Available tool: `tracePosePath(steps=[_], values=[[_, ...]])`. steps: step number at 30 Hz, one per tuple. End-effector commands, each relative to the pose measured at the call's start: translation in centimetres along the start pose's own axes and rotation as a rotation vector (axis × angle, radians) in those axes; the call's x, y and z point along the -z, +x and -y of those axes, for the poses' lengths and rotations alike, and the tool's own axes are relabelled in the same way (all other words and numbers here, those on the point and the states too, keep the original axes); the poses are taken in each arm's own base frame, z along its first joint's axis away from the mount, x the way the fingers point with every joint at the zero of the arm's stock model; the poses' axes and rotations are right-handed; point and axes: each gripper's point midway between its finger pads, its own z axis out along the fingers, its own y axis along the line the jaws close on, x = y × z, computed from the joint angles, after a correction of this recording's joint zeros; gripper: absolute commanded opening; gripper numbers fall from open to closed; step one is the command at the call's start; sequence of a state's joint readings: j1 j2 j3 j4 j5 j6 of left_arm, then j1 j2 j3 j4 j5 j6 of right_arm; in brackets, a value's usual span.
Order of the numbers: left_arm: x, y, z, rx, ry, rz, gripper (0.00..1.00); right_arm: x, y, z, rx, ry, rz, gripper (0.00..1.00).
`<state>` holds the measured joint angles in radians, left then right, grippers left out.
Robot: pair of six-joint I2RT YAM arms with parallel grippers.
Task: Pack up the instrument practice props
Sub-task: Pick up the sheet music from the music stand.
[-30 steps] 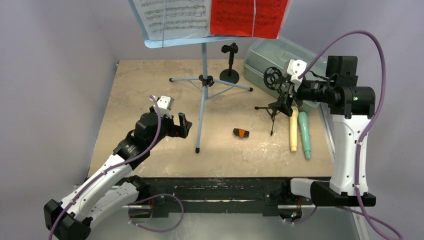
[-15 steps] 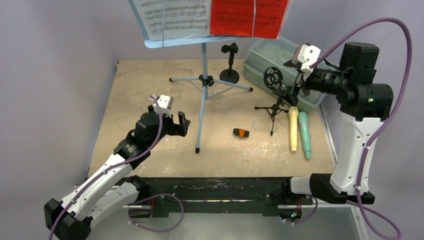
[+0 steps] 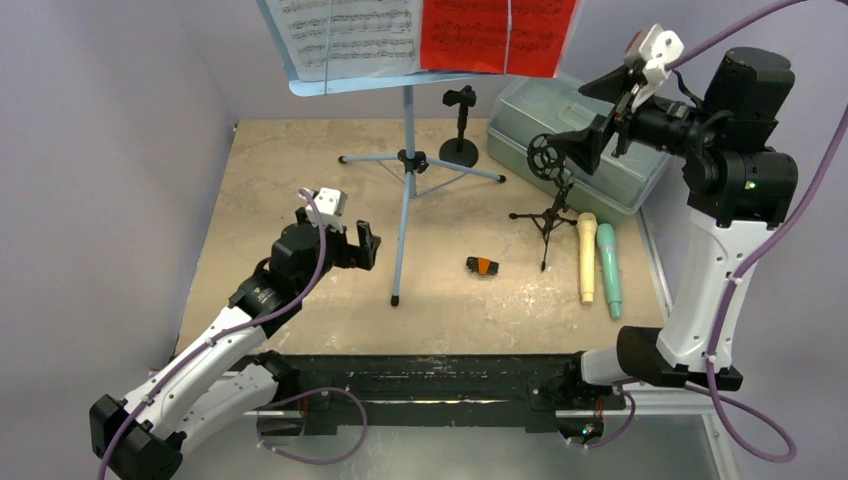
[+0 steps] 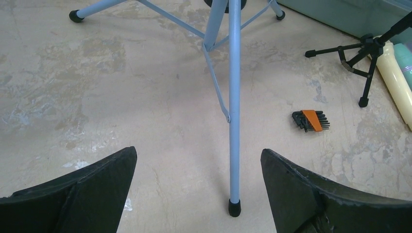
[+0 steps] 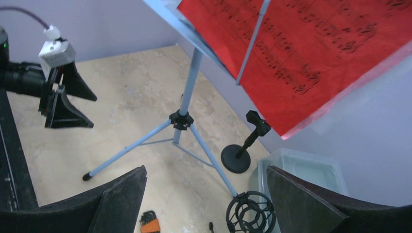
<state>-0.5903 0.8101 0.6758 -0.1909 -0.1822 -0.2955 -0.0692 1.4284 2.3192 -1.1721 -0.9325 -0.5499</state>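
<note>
Standing unfolded mid-table, the sheet-music rack (image 3: 408, 130) holds its red page (image 3: 495, 35); the right gripper (image 3: 590, 120), wide and empty, has risen from the mic holder (image 3: 545, 215) toward that page, probably first to pack. The left gripper (image 3: 358, 248) hovers wide beside the rack's leg.

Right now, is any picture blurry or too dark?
Top external: soft, even light, nothing blurry, but the music rack is cut off at the top edge. Left wrist: the table is sharp; the left end effector is black shapes. Right wrist: tilted view, the red page bright but blurred.
</note>
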Motion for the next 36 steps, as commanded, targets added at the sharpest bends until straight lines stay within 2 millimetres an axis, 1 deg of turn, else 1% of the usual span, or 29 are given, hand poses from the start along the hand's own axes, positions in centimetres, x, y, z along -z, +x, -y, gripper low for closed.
tracePosePath(steps=[1, 3, 5, 8, 11, 14, 23, 29, 36], values=[[0.1, -2.8, 0.7, 0.02, 0.024, 0.083, 1.0, -0.4, -3.7, 2.6, -0.175, 0.088, 0.128, 0.97], [0.0, -3.0, 0.9, 0.024, 0.029, 0.084, 1.0, -1.1, -4.2, 3.6, -0.246, 0.083, 0.159, 0.97], [0.0, -3.1, 1.0, 0.027, 0.033, 0.085, 1.0, -1.8, -4.9, 3.5, -0.327, 0.026, 0.196, 0.97], [0.0, -3.1, 1.0, 0.03, 0.035, 0.082, 1.0, -2.5, -5.9, 3.8, -0.399, -0.021, 0.242, 0.99], [-0.1, -3.1, 1.1, 0.033, 0.036, 0.081, 1.0, -2.9, -6.7, 4.9, -0.462, -0.013, 0.284, 0.99], [-0.2, -3.2, 1.2, 0.037, 0.039, 0.078, 1.0, -3.3, -7.1, 5.8, -0.514, -0.004, 0.309, 0.99], [-0.4, -3.0, 1.3, 0.046, 0.039, 0.071, 0.99, -3.9, -6.3, 7.4, -0.612, 0.058, 0.316, 0.98], [-0.5, -2.9, 1.3, 0.051, 0.041, 0.064, 0.99, -4.9, -5.4, 7.2, -0.68, -0.005, 0.309, 0.96], [-0.4, -2.9, 1.2, 0.052, 0.036, 0.067, 0.99, -5.2, -5.1, 6.8, -0.703, -0.051, 0.304, 0.95]])
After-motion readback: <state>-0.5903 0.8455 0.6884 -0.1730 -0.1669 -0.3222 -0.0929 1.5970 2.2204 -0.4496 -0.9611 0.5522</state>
